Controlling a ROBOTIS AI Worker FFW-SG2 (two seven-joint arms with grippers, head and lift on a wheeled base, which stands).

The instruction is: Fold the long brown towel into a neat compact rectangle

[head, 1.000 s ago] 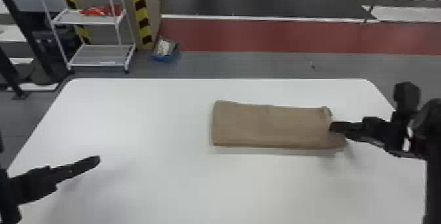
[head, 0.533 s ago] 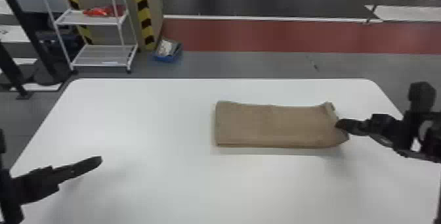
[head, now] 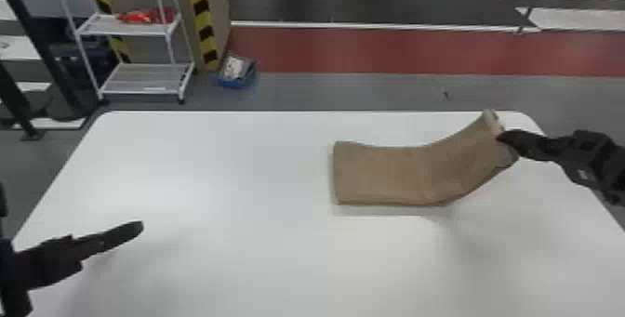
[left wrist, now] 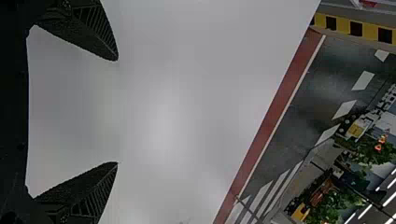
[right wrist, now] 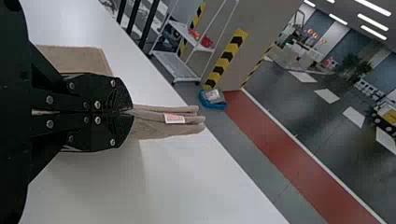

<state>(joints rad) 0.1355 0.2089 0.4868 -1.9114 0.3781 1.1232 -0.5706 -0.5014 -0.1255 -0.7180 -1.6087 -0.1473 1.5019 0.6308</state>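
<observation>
Evidently, right gripper [right wrist: 130, 112] pinches folded brown towel [head: 381, 174] by raised end; left gripper [left wrist: 117, 111] stands spread. Fold leftward, edges aligned.

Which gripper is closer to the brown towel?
Right. The right gripper is shut on the raised right end of the towel; the left gripper hangs open over the left side of the table, well away.

White rack [head: 135, 81] beside a striped pillar [head: 202, 18]; blue bin [head: 237, 75] (on grey floor [head: 325, 93]) near it.
</observation>
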